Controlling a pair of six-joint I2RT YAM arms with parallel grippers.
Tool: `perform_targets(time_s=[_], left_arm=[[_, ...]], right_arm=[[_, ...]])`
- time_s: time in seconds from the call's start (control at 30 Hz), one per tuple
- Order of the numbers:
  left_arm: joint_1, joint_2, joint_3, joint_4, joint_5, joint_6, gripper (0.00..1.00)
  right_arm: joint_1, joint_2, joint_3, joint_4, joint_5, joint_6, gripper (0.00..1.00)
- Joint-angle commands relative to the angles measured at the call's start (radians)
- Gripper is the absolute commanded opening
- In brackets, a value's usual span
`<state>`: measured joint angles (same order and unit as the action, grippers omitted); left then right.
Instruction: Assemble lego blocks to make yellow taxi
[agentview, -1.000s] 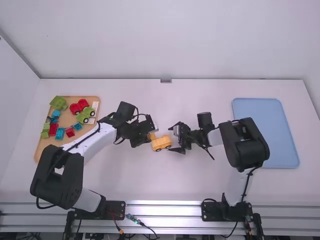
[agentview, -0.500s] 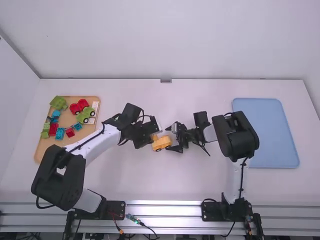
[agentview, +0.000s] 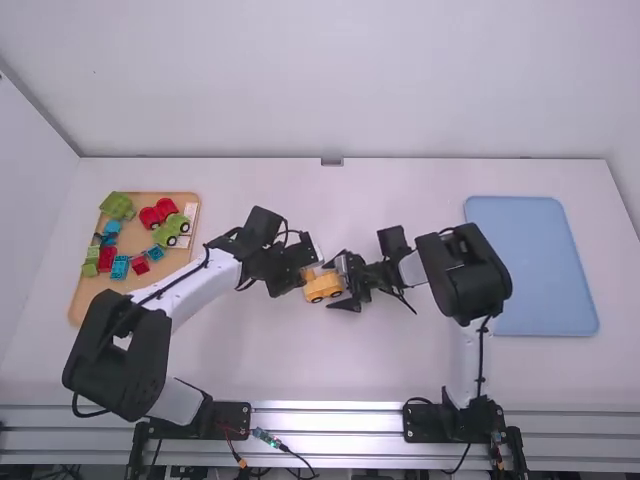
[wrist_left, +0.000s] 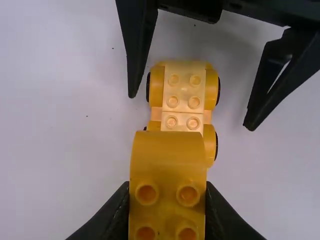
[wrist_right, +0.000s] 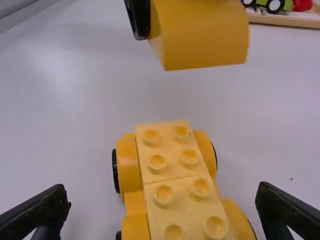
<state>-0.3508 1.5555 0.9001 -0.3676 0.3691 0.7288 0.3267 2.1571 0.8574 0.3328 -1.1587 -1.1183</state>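
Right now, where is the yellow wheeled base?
Mid-table in the high view, the yellow wheeled base sits between the right end effector's fingers, near the left end effector.

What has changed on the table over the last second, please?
The right gripper has moved left, its open fingers now either side of the yellow wheeled base. The left gripper shifted slightly right, then stopped, still holding the yellow block. Nothing was newly gripped or released; the base and the tray of blocks stayed put.
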Motion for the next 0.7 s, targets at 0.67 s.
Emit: perform_targets(time_s=[0.67], left_arm=[[-0.003, -0.027, -0.113, 0.114, 0.105, 0.13, 0.02]], right_arm=[[0.019, 0.012, 0.027, -0.004, 0.065, 0.048, 0.63]])
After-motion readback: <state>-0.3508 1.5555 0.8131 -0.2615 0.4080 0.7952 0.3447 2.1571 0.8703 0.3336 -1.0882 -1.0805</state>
